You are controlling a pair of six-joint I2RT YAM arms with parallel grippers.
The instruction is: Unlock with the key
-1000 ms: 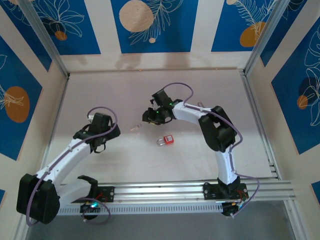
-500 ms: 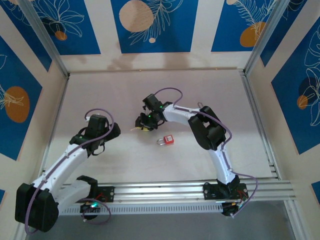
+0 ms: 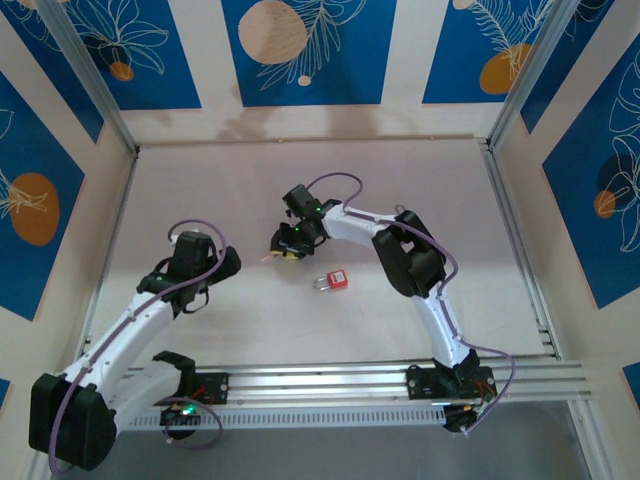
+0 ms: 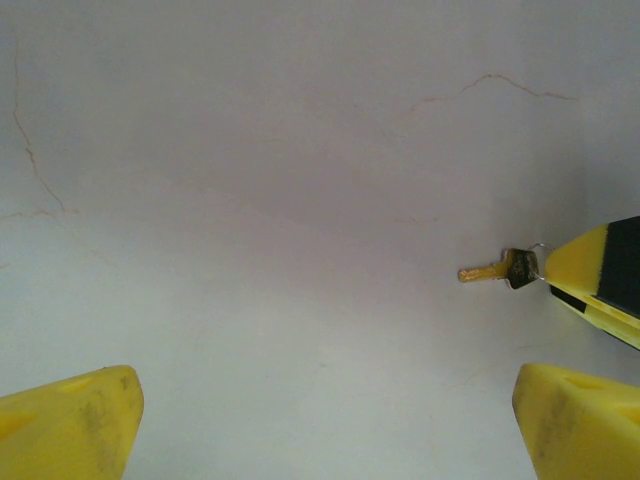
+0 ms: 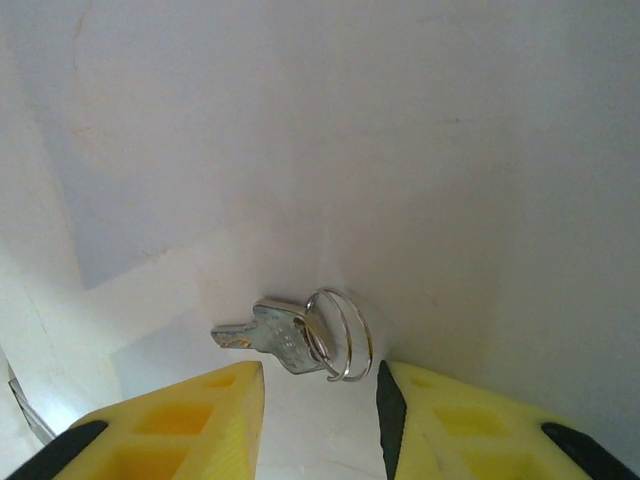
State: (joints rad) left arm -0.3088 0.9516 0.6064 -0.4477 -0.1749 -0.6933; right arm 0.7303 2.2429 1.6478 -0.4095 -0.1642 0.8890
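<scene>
Two grippers work over the table (image 3: 210, 190), and the step in hand reads as picking up the key (image 5: 270, 335), the opening stage of the unlocking. The key lies flat on the table with its blade toward nine o'clock in the right wrist view, and a wire ring (image 5: 347, 345) is threaded through its head. The right gripper (image 5: 320, 400) stands low over it. Its jaws are narrowed but apart, nothing is clamped, and the ring sits at the mouth of the gap. The left wrist view shows one yellow fingertip (image 4: 585, 265) of that gripper touching or just beside the key head. The next move calls for a little more reach toward twelve o'clock, then a closure on the key head, not on the loose ring, so that the blade stays free and pointing outward. A thin key lying flat gives little to pinch and may slide or swivel. The left gripper (image 4: 325, 425) is spread wide and empty, at about eight o'clock from the key and well apart. The red padlock (image 3: 333, 281) lies near, at about four o'clock from the right gripper. Nothing blocks the path between them.
</scene>
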